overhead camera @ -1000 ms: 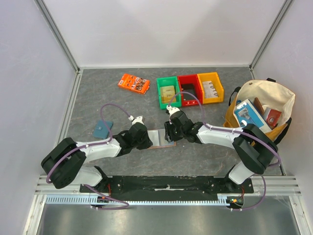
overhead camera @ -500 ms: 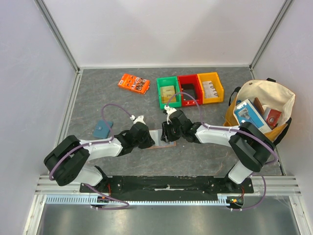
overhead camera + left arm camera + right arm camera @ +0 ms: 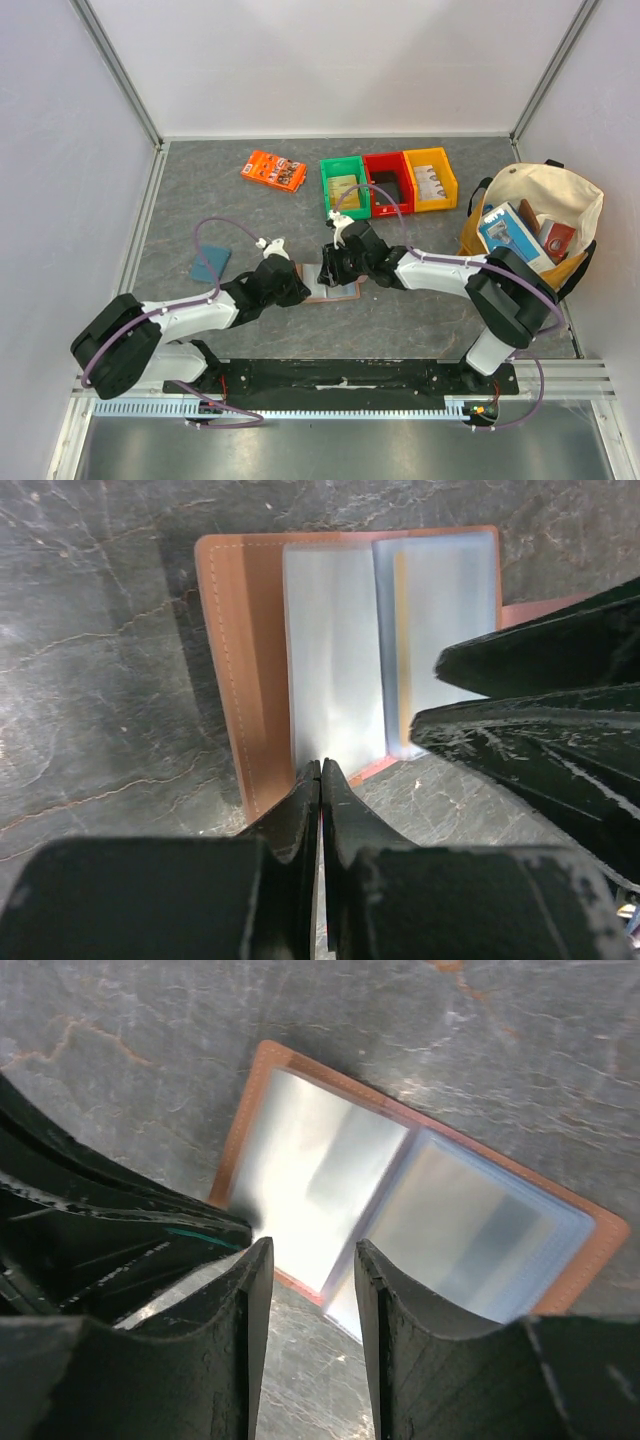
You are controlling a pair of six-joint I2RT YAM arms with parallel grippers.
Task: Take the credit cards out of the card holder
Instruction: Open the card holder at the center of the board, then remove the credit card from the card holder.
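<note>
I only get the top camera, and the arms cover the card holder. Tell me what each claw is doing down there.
Observer: The left wrist camera shows the left claw shut, its tip at the edge of the open card holder.
Operator: Report the right one.
Observer: On its own wrist camera the right claw has its jaws apart, straddling the holder's edge and not closed on anything.
Operator: Say whether any card is out.
Observer: None that I can see. The clear sleeves lie flat, and an orange-yellow stripe shows through one of them.
</note>
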